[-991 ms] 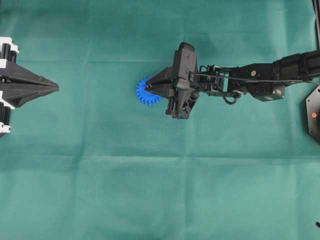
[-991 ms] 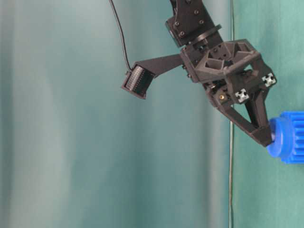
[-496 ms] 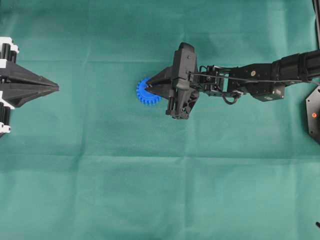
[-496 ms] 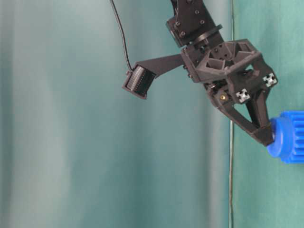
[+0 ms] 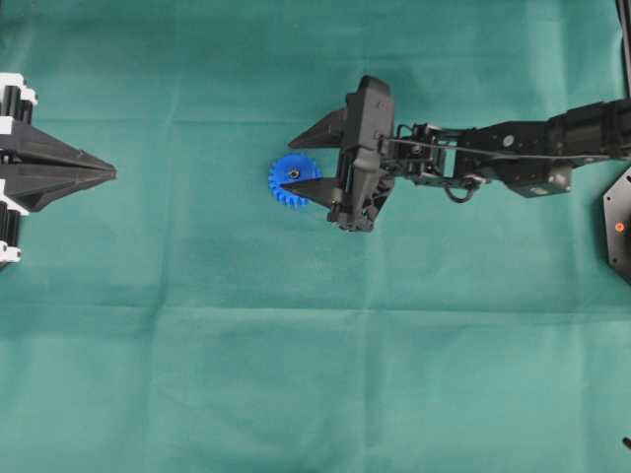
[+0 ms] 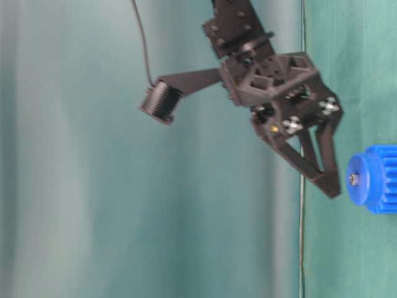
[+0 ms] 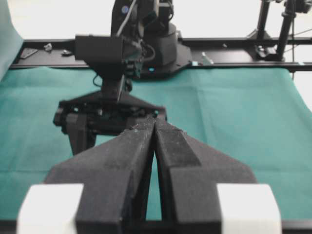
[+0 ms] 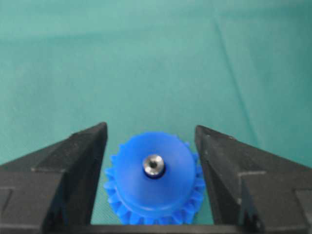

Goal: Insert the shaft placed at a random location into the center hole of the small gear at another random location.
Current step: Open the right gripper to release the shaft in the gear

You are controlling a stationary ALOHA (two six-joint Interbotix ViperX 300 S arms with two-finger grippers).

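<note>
The small blue gear [image 5: 289, 183] lies flat on the green cloth near the middle. The silvery shaft [image 5: 294, 174] stands in its center hole, with only its shiny end showing above the hub [image 8: 153, 165]. My right gripper [image 5: 287, 166] is open and empty above the gear [image 8: 170, 192], one finger on each side and neither touching it. In the table-level view the fingertips [image 6: 332, 188] hang clear of the gear [image 6: 375, 180] and the shaft's end [image 6: 354, 179]. My left gripper [image 5: 110, 173] is shut and empty at the far left, as the left wrist view [image 7: 154, 122] also shows.
The green cloth [image 5: 315, 374] covers the whole table. A black fixture with a red dot [image 5: 618, 225] sits at the right edge. The right arm [image 5: 493, 158] reaches in from the right. A black frame rail [image 7: 243, 46] runs along the far side.
My right gripper has opened and let go of the shaft, which now stays in the gear's hub. The gripper has drawn a little away from the gear. The left arm has not moved.
</note>
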